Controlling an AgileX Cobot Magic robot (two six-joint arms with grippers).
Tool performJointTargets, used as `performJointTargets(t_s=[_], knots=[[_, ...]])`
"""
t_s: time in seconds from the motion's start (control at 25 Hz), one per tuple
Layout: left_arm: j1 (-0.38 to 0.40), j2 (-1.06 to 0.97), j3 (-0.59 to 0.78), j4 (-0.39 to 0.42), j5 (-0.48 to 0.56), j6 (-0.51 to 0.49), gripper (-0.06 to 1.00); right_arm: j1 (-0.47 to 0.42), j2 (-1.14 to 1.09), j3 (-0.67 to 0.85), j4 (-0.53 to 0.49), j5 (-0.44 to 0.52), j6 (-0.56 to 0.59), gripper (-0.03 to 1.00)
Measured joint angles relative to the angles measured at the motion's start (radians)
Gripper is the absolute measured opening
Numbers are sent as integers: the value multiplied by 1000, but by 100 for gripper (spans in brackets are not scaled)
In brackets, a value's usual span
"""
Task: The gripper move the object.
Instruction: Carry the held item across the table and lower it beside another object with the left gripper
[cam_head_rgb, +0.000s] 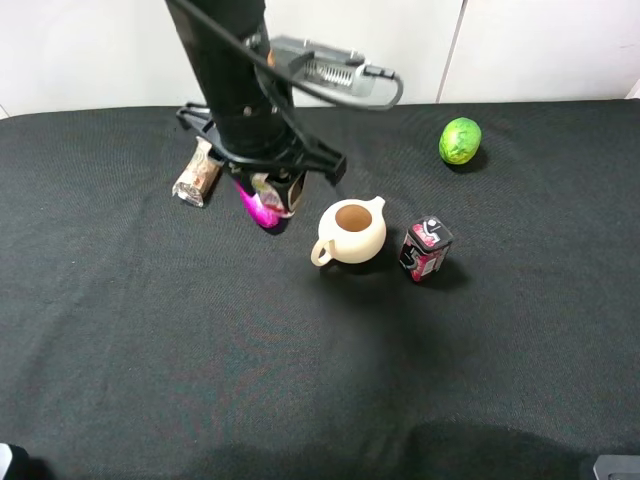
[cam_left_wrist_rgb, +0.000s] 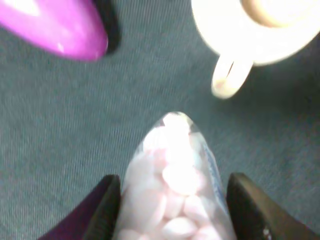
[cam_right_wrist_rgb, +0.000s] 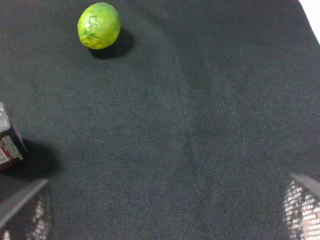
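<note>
The object (cam_left_wrist_rgb: 172, 175), a small clear bottle filled with pale pink tablets, sits between the two black fingers (cam_left_wrist_rgb: 106, 207) of my left gripper (cam_left_wrist_rgb: 175, 197), which is shut on it. In the exterior high view the left gripper (cam_head_rgb: 272, 195) hangs under the big black arm, left of the cream teapot, and the object (cam_head_rgb: 279, 191) shows partly beneath it. The bottle is lifted clear of the cloth. My right gripper (cam_right_wrist_rgb: 160, 215) stands open over bare black cloth, its fingertips at the frame's lower corners.
A cream teapot (cam_head_rgb: 352, 231) stands just right of the left gripper. A glossy magenta rounded thing (cam_head_rgb: 262, 212) lies right under it. A wrapped snack (cam_head_rgb: 197, 175) lies further left, with a dark red-black carton (cam_head_rgb: 425, 248) and a green lime (cam_head_rgb: 460, 140) to the right.
</note>
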Motion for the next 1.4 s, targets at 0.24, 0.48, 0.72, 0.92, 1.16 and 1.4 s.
performJointTargets(t_s=[0.24,0.48,0.72,0.92,1.16,1.4], knots=[[0,0,-110,-1,56,37,50,0,0,0,0,0,0,69],[4,3,-200,-1,97,52,50,0,0,0,0,0,0,69],[22,65,-314,-4,132,61,50,0,0,0,0,0,0,69],[36,157,-440,-4,159,64,50,0,0,0,0,0,0,69],[48,280,-582,-4,170,64,50,0,0,0,0,0,0,69],[49,390,-718,-4,171,64,50,0,0,0,0,0,0,69]])
